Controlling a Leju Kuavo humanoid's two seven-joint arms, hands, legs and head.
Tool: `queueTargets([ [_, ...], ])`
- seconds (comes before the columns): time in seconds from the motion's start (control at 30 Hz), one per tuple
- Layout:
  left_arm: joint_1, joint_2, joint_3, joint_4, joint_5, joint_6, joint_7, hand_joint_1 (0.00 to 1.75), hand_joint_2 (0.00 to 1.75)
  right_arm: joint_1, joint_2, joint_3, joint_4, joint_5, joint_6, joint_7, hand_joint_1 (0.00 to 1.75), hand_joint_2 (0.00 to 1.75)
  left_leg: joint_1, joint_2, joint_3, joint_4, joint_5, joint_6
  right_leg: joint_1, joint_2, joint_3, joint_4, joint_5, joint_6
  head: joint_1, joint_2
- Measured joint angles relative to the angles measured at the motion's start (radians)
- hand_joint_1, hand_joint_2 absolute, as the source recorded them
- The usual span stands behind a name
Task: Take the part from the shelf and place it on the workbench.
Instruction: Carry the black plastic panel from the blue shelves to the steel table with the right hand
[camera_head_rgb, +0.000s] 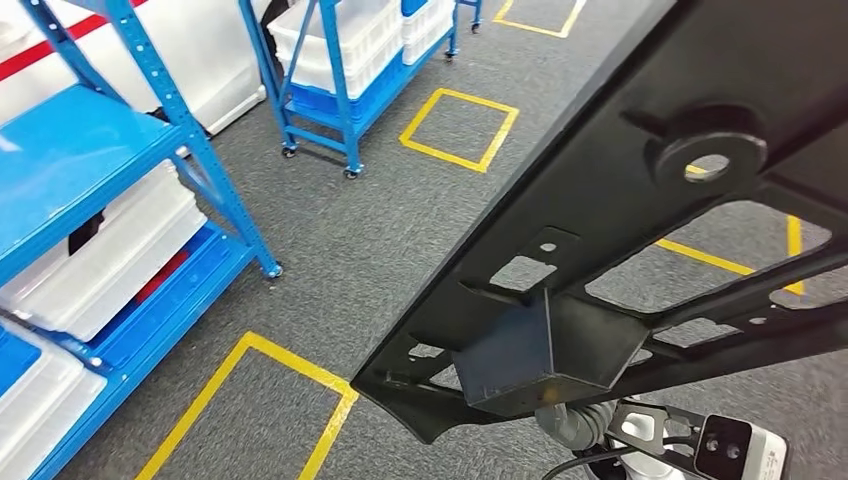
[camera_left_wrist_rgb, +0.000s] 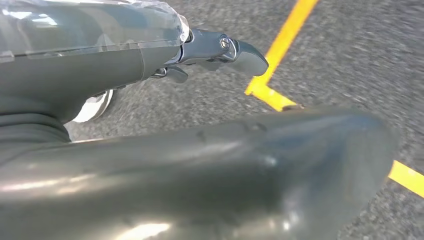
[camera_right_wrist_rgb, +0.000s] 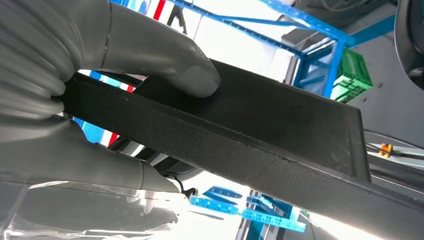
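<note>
Right hand (camera_right_wrist_rgb: 100, 95) was clamped on the black part (camera_head_rgb: 640, 190), thumb pressed on one face and the other fingers under the opposite face, gripping near one edge. Seen from my head, the part was held up in front of me, well above the grey carpet floor (camera_head_rgb: 350, 230); its long axis ran from low beside my body up and away to my right. My left hand (camera_left_wrist_rgb: 220, 50) hung over the floor with nothing in it, fingers seemingly curled; I could not tell more. Blue shelves (camera_head_rgb: 120, 170) stood to my left. I saw no workbench, so I judged the carry unfinished.
</note>
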Motion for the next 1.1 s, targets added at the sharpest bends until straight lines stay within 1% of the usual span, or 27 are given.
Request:
queueTargets([
  [0.03, 0.0, 0.0, 0.0, 0.0, 0.0, 0.0, 0.0, 0.0, 0.0, -0.001, -0.001, 0.001, 0.0, 0.0, 0.001, 0.0, 1.69, 1.75, -0.001, -0.017, 0.017, -0.045, 0.015, 0.004, -0.001, 0.011, -0.004, 0.003, 0.001, 0.005, 0.0, 0.0],
  [0.07, -0.001, 0.0, 0.0, 0.0, 0.0, 0.0, 0.0, 0.0, 0.0, -0.002, -0.002, 0.002, 0.0, -0.001, 0.001, 0.0, 1.69, 1.75, -0.002, -0.026, 0.024, -0.065, 0.017, 0.008, -0.002, 0.021, -0.008, 0.004, 0.002, 0.012, 0.0, 0.0],
  [0.13, -0.006, 0.0, 0.0, 0.0, 0.0, -0.001, 0.001, 0.0, 0.0, -0.003, -0.004, 0.004, 0.0, -0.001, 0.001, 0.0, 1.69, 1.75, -0.003, -0.01, 0.027, -0.072, 0.02, 0.017, -0.005, 0.039, -0.014, 0.004, 0.007, 0.026, 0.0, 0.0],
  [0.17, -0.008, -0.001, 0.0, 0.0, 0.0, -0.001, 0.001, 0.0, 0.0, -0.002, -0.006, 0.004, 0.0, -0.001, 0.001, 0.0, 1.69, 1.75, -0.002, 0.001, 0.03, -0.078, 0.025, 0.024, -0.004, 0.034, -0.018, 0.01, 0.005, 0.032, 0.0, 0.0],
  [0.23, -0.008, -0.002, 0.0, 0.0, -0.001, -0.002, 0.002, 0.0, 0.0, -0.004, -0.01, 0.004, 0.0, -0.001, 0.003, 0.0, 1.69, 1.75, 0.001, 0.028, 0.035, -0.09, 0.033, 0.037, 0.0, -0.013, -0.046, 0.07, -0.032, 0.041, 0.0, 0.0],
  [0.27, -0.006, -0.002, 0.0, 0.0, -0.002, -0.001, 0.005, 0.0, 0.0, -0.004, -0.011, 0.005, 0.0, -0.001, 0.005, 0.0, 1.69, 1.75, -0.001, 0.04, 0.036, -0.091, 0.033, 0.041, -0.001, -0.044, -0.074, 0.127, -0.064, 0.044, 0.001, 0.0],
  [0.3, -0.005, -0.003, 0.0, 0.0, -0.005, -0.001, 0.01, 0.0, 0.0, -0.002, -0.012, 0.007, 0.0, -0.001, 0.007, 0.0, 1.69, 1.75, -0.003, 0.052, 0.035, -0.091, 0.032, 0.043, -0.004, -0.064, -0.106, 0.193, -0.098, 0.049, 0.001, 0.0],
  [0.33, -0.003, -0.004, 0.0, 0.0, -0.009, 0.001, 0.017, 0.0, 0.0, 0.003, -0.012, 0.01, 0.0, 0.0, 0.011, 0.0, 1.69, 1.75, -0.005, 0.065, 0.035, -0.091, 0.031, 0.043, -0.008, -0.073, -0.134, 0.251, -0.121, 0.053, 0.001, 0.0],
  [0.37, -0.001, -0.006, -0.001, 0.0, -0.014, 0.005, 0.026, 0.0, 0.0, 0.01, -0.012, 0.015, 0.0, -0.001, 0.015, 0.0, 1.69, 1.75, -0.005, 0.077, 0.035, -0.091, 0.03, 0.042, -0.011, -0.078, -0.148, 0.281, -0.127, 0.056, 0.0, 0.0],
  [0.4, 0.0, -0.007, -0.001, 0.0, -0.019, 0.011, 0.036, 0.0, 0.0, 0.018, -0.012, 0.022, 0.0, -0.002, 0.018, 0.001, 1.69, 1.75, -0.006, 0.089, 0.036, -0.09, 0.028, 0.04, -0.014, -0.082, -0.143, 0.273, -0.114, 0.058, 0.0, 0.0],
  [0.43, 0.0, -0.008, -0.002, 0.0, -0.023, 0.017, 0.048, 0.0, 0.0, 0.026, -0.012, 0.029, -0.001, -0.006, 0.021, 0.003, 1.69, 1.75, -0.005, 0.101, 0.038, -0.09, 0.025, 0.038, -0.016, -0.09, -0.117, 0.227, -0.086, 0.059, 0.0, 0.0],
  [0.5, 0.001, -0.012, -0.003, 0.0, -0.027, 0.028, 0.07, 0.0, 0.0, 0.038, -0.012, 0.043, -0.002, -0.019, 0.024, 0.01, 1.69, 1.75, -0.008, 0.121, 0.044, -0.086, 0.017, 0.029, -0.014, -0.13, -0.039, 0.087, -0.032, 0.055, 0.0, 0.0],
  [0.53, 0.002, -0.013, -0.003, 0.0, -0.028, 0.031, 0.078, 0.0, 0.0, 0.041, -0.012, 0.047, -0.003, -0.027, 0.025, 0.013, 1.69, 1.75, -0.01, 0.13, 0.046, -0.084, 0.013, 0.023, -0.01, -0.146, -0.013, 0.038, -0.02, 0.048, 0.0, 0.0],
  [0.57, 0.003, -0.014, -0.003, 0.0, -0.028, 0.031, 0.083, 0.0, 0.0, 0.044, -0.012, 0.049, -0.004, -0.034, 0.026, 0.017, 1.69, 1.75, -0.013, 0.139, 0.049, -0.082, 0.009, 0.017, -0.006, -0.154, 0.0, 0.012, -0.017, 0.041, 0.0, 0.0],
  [0.63, 0.002, -0.015, -0.003, 0.0, -0.023, 0.03, 0.086, 0.0, 0.0, 0.05, -0.012, 0.052, -0.006, -0.044, 0.03, 0.024, 1.69, 1.75, -0.013, 0.16, 0.055, -0.083, 0.004, 0.005, -0.001, -0.135, -0.002, 0.006, -0.019, 0.026, 0.0, 0.0],
  [0.67, 0.0, -0.017, -0.002, 0.0, -0.018, 0.029, 0.083, 0.0, 0.0, 0.052, -0.012, 0.053, -0.006, -0.049, 0.036, 0.027, 1.69, 1.75, -0.011, 0.156, 0.057, -0.081, -0.001, -0.001, -0.002, -0.123, -0.001, 0.003, -0.017, 0.02, 0.0, 0.0],
  [0.73, -0.001, -0.02, 0.0, 0.0, -0.007, 0.028, 0.077, 0.0, 0.0, 0.042, -0.009, 0.059, -0.004, -0.066, 0.052, 0.033, 1.69, 1.75, -0.006, 0.112, 0.041, -0.034, -0.036, -0.01, -0.006, -0.102, 0.001, -0.004, -0.013, 0.006, 0.0, 0.0],
  [0.77, -0.001, -0.021, 0.004, 0.0, 0.0, 0.03, 0.075, 0.0, 0.0, 0.031, -0.005, 0.064, -0.001, -0.079, 0.061, 0.037, 1.69, 1.75, -0.003, 0.081, 0.017, 0.02, -0.067, -0.012, -0.007, -0.092, 0.002, -0.005, -0.011, 0.001, 0.0, 0.0],
  [0.8, 0.0, -0.022, 0.009, 0.0, 0.006, 0.032, 0.075, 0.0, 0.0, 0.017, 0.0, 0.068, 0.003, -0.094, 0.067, 0.043, 1.69, 1.75, -0.002, 0.06, -0.017, 0.091, -0.101, -0.012, -0.006, -0.08, 0.002, -0.005, -0.011, -0.003, 0.0, 0.0],
  [0.83, 0.0, -0.022, 0.015, 0.0, 0.014, 0.033, 0.075, 0.0, 0.0, 0.006, 0.006, 0.072, 0.007, -0.108, 0.072, 0.052, 1.69, 1.75, -0.002, 0.052, -0.052, 0.16, -0.127, -0.013, -0.004, -0.066, 0.001, -0.005, -0.011, -0.005, 0.0, 0.0],
  [0.87, 0.0, -0.022, 0.022, 0.0, 0.02, 0.032, 0.075, 0.0, 0.0, -0.003, 0.011, 0.074, 0.011, -0.119, 0.073, 0.062, 1.69, 1.75, -0.002, 0.049, -0.077, 0.205, -0.135, -0.013, -0.002, -0.052, 0.002, -0.004, -0.011, -0.006, 0.0, 0.0],
  [0.9, -0.001, -0.021, 0.029, 0.0, 0.023, 0.032, 0.077, 0.0, 0.0, -0.009, 0.017, 0.075, 0.014, -0.126, 0.074, 0.069, 1.69, 1.75, -0.002, 0.048, -0.087, 0.214, -0.123, -0.012, 0.0, -0.038, 0.003, -0.003, -0.011, -0.006, 0.0, 0.0],
  [0.93, -0.001, -0.019, 0.034, 0.0, 0.025, 0.034, 0.082, 0.0, 0.0, -0.013, 0.021, 0.076, 0.016, -0.131, 0.073, 0.075, 1.69, 1.75, -0.002, 0.045, -0.077, 0.18, -0.092, -0.01, 0.0, -0.024, 0.004, -0.002, -0.011, -0.006, 0.0, 0.0],
  [0.97, -0.001, -0.016, 0.039, 0.0, 0.025, 0.038, 0.087, 0.0, 0.0, -0.016, 0.025, 0.077, 0.017, -0.134, 0.073, 0.077, 1.69, 1.75, -0.001, 0.035, -0.051, 0.113, -0.049, -0.008, 0.0, -0.011, 0.006, 0.0, -0.012, -0.004, 0.0, 0.0],
  [1.0, -0.001, -0.01, 0.044, 0.0, 0.025, 0.044, 0.095, 0.0, 0.0, -0.018, 0.029, 0.078, 0.017, -0.136, 0.073, 0.076, 1.69, 1.75, -0.001, 0.012, -0.022, 0.043, -0.015, -0.004, 0.001, 0.001, 0.006, 0.003, -0.014, -0.002, 0.0, 0.0],
  [1.07, 0.0, 0.003, 0.052, 0.0, 0.025, 0.051, 0.109, 0.0, 0.0, -0.017, 0.037, 0.078, 0.017, -0.134, 0.073, 0.07, 1.69, 1.75, 0.0, -0.026, 0.015, -0.049, 0.018, 0.001, 0.0, 0.022, 0.0, 0.008, -0.014, 0.007, 0.0, 0.0],
  [1.1, 0.0, 0.011, 0.057, 0.0, 0.024, 0.05, 0.115, 0.0, 0.0, -0.012, 0.042, 0.077, 0.017, -0.127, 0.073, 0.063, 1.69, 1.75, -0.001, -0.033, 0.019, -0.06, 0.016, 0.004, -0.001, 0.033, -0.005, 0.009, -0.012, 0.013, 0.0, 0.0],
])
